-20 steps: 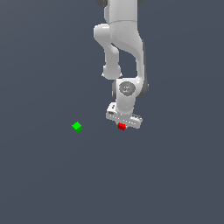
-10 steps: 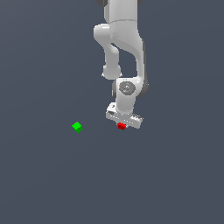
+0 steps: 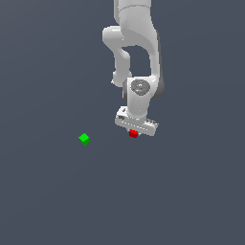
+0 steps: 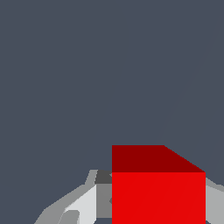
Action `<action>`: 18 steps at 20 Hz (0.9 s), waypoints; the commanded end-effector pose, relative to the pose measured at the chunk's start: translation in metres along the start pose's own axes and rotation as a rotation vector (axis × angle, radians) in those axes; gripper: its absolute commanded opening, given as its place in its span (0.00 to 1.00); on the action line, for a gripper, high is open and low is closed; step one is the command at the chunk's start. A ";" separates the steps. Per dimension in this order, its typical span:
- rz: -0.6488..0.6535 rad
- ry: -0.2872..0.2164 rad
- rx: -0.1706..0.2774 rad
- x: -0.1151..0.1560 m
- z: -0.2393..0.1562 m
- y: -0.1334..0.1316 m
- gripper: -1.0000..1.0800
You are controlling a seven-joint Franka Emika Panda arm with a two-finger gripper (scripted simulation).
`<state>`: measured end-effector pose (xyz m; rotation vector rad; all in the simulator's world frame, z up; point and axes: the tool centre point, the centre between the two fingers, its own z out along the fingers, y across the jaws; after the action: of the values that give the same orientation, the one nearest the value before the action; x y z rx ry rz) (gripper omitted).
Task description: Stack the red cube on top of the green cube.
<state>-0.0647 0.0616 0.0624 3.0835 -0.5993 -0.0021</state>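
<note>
The scene is being dominated by the white arm (image 3: 136, 57), which is being shown reaching down from the top of the exterior view over a plain dark grey floor (image 3: 191, 191). At its lower end the gripper (image 3: 134, 133) is being held low, and the red cube (image 3: 133, 134) is being seen directly beneath the hand, between the fingers. In the wrist view the red cube (image 4: 158, 188) is being shown filling the space between the grey fingers (image 4: 83, 203), which are drawn in against its sides, so the jaws are being judged as closed narrowly on it; whether it is being lifted clear of the floor cannot be told. The green cube (image 3: 84, 139) is lying apart on the floor, toward the exterior view's left of the gripper and at about the same level in the picture. The red cube is being judged light, rigid and smooth-faced, unlikely to deform but liable to twist if pinched off-centre, so it is best being held across two opposite flat faces, near their middle. It is appearing as a tiny, plain, bright red block with sharp edges, its upper face brighter in shade, and much smaller than the hand around it.
</note>
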 end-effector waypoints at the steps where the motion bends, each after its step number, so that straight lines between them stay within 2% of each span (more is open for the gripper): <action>1: 0.000 0.001 0.001 0.000 -0.017 0.000 0.00; 9: 0.000 0.001 0.001 0.000 -0.051 0.000 0.00; 18: 0.000 0.002 0.001 0.004 -0.051 0.007 0.00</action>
<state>-0.0640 0.0571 0.1136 3.0844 -0.5980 0.0002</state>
